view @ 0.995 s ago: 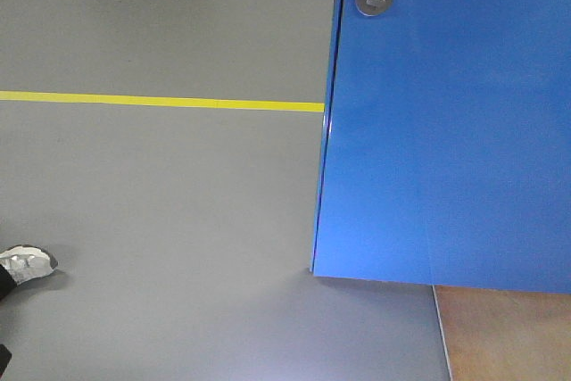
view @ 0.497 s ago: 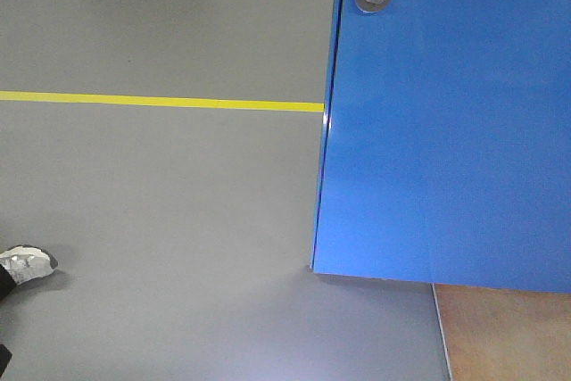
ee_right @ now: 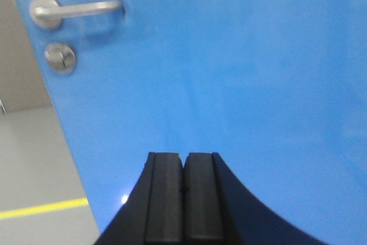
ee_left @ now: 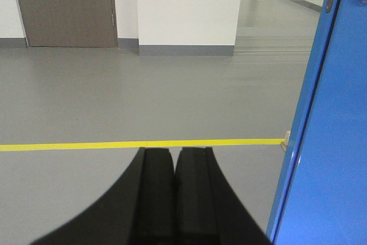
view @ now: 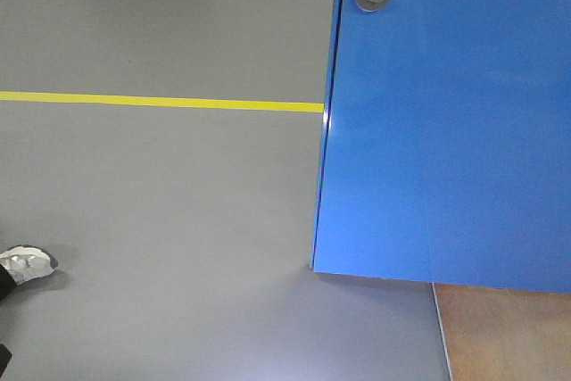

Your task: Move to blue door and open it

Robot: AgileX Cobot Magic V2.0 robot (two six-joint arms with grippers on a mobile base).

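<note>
Closest in, both grippers are pinched closed and empty: the right gripper (ee_right: 184, 199) faces the blue door (ee_right: 229, 84) square on, the left gripper (ee_left: 174, 199) looks past its free edge at grey floor (ee_left: 143, 101). That glossy panel looks stiff, heavy and slippery, so the lever handle (ee_right: 80, 8) up-left is the spot to grab. Gap to it is hard to judge, the picture's a bit blurry.
</note>
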